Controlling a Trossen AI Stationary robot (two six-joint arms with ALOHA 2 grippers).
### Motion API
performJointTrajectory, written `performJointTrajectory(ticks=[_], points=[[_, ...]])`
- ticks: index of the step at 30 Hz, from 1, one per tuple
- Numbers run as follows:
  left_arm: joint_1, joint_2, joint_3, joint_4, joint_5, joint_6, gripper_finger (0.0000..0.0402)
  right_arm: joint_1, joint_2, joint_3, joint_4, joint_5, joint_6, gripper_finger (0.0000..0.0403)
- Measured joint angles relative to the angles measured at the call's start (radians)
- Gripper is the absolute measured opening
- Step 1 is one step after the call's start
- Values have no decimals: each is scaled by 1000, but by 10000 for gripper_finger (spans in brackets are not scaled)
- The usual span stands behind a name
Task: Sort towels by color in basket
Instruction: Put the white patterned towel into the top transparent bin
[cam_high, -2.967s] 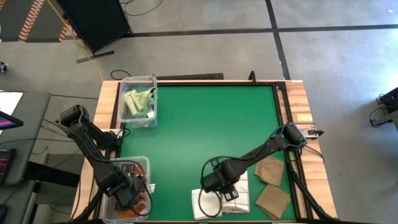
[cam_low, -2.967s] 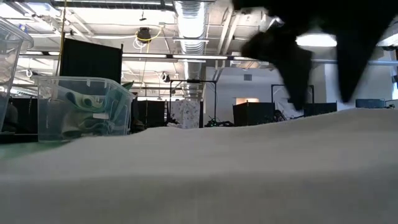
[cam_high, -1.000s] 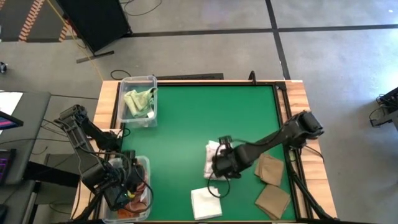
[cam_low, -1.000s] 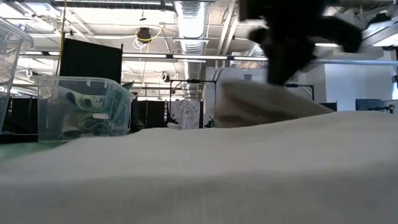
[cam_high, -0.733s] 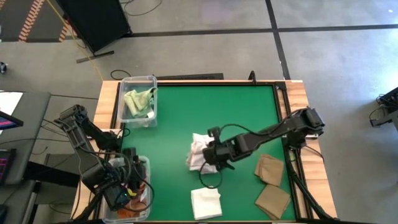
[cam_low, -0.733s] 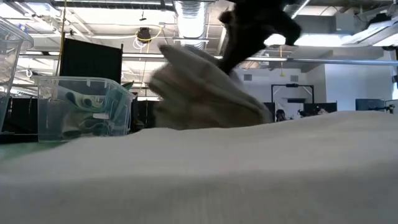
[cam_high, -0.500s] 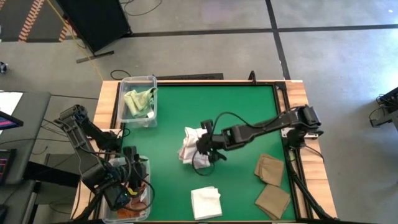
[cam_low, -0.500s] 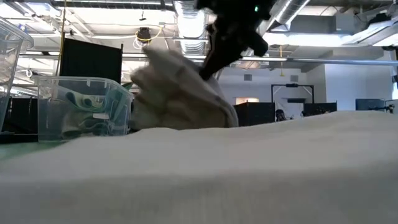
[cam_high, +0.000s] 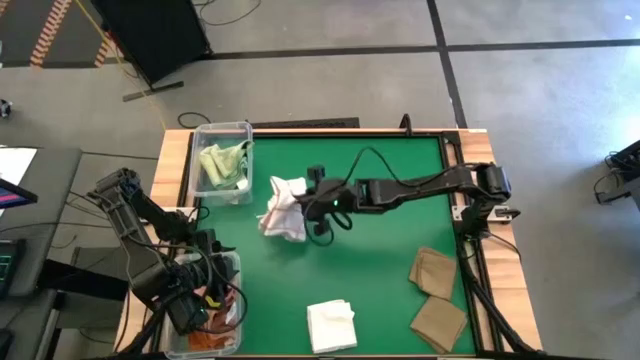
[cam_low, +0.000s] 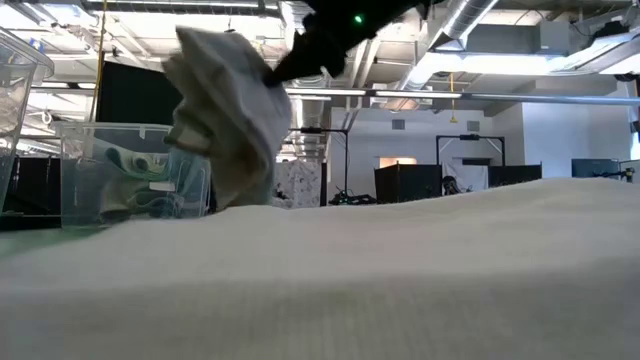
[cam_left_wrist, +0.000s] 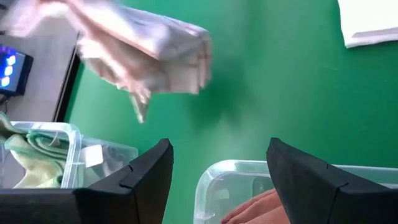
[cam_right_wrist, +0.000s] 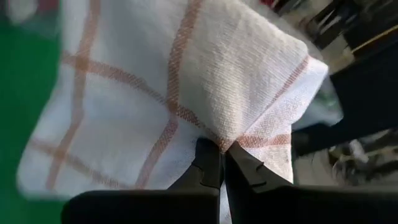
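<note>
Green towels (cam_high: 220, 160) fill far bin (cam_high: 222, 128); rust ones (cam_high: 215, 322) near bin (cam_high: 229, 259).

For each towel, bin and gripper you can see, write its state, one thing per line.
Checked towel: lifted, hanging bunched from right gripper.
Right gripper: shut on it.
Left gripper: open, over orange-towel bin.
Green-towel bin: holds green towels.
Orange-towel bin: partly filled.
White towel: folded flat.
Tan towels: lying flat.

Checked towel (cam_high: 283, 208) carried twd far-left bin (cam_high: 222, 163)
</note>
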Motion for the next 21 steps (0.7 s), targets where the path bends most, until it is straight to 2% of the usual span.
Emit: performJointTrajectory(ticks=[6, 14, 21], points=[[0, 0, 0, 1, 0, -2, 248, -59, -2, 57, 110, -87, -44, 25], [0, 0, 0, 1, 0, -5, 248, -133, -3, 161, 252, -261, -42, 25], [0, 0, 0, 3, -6, -6, 248, -185, 51, 226, 435, -401, 27, 25]])
